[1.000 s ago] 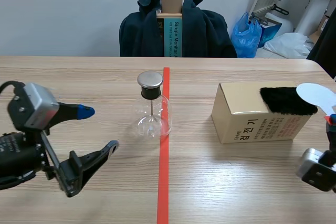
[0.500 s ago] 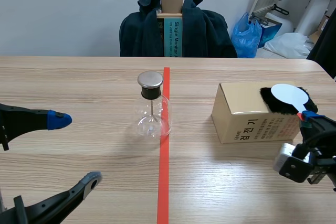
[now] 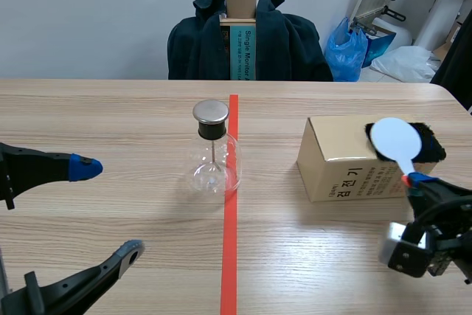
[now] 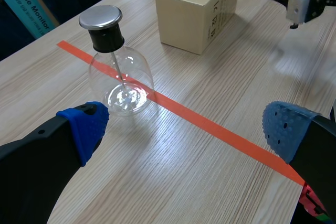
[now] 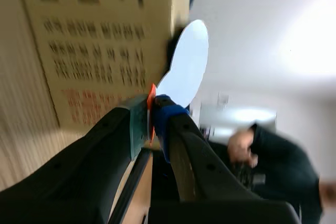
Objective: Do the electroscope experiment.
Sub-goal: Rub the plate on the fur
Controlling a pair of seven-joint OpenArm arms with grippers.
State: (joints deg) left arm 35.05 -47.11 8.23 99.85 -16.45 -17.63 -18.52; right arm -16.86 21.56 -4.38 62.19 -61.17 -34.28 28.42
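The right gripper [image 5: 150, 116] is clamped on the thin stem of the white paddle [image 5: 186, 61], whose disc sits just ahead of the fingertips, near the black fur [image 3: 431, 145] on the box [image 3: 339, 167]. I judge the paddle light and bendy, best pinched low. The left gripper [image 4: 184, 129] gapes wide, with the glass electroscope [image 4: 118, 72] ahead of it (fragile, probably tippy).

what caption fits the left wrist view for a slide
Open left jaws frame the glass electroscope ahead, with the cardboard box beyond it.
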